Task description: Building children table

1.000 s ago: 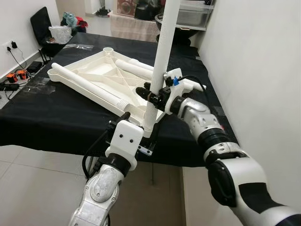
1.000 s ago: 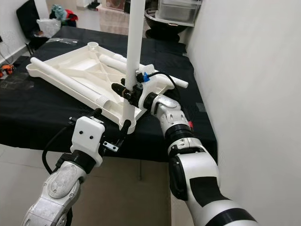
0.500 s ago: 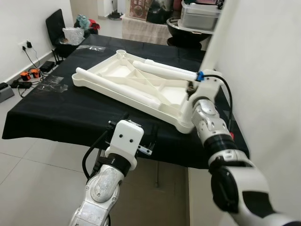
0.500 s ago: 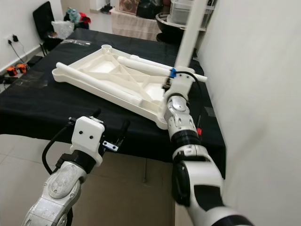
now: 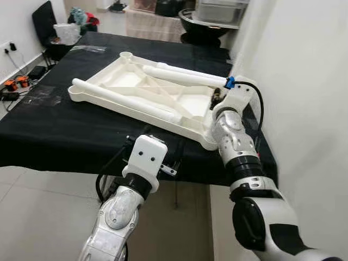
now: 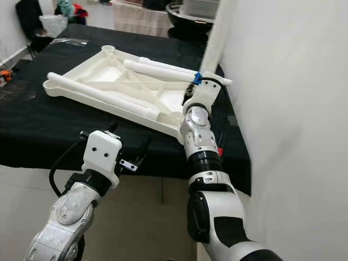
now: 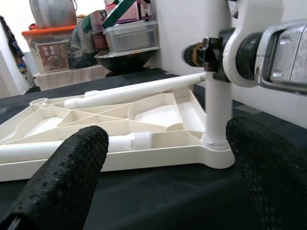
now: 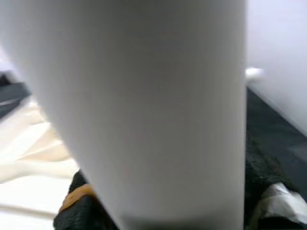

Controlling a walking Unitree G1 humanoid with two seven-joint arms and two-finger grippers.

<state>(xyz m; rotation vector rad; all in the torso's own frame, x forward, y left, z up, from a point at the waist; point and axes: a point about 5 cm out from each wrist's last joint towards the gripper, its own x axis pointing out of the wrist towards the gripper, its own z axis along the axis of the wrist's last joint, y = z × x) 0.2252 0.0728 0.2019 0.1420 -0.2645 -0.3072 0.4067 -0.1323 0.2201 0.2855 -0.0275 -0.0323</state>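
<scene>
Upright leg at tabletop corner beside wall.

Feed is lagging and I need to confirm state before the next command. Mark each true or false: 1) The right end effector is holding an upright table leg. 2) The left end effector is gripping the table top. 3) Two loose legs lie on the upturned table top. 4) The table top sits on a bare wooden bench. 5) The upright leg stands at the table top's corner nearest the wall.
1) True: the right end effector is shut on the upright leg.
2) False: the left end effector is open, short of the table top.
3) True: two loose legs lie on it.
4) False: it sits on a black cloth.
5) True.
</scene>
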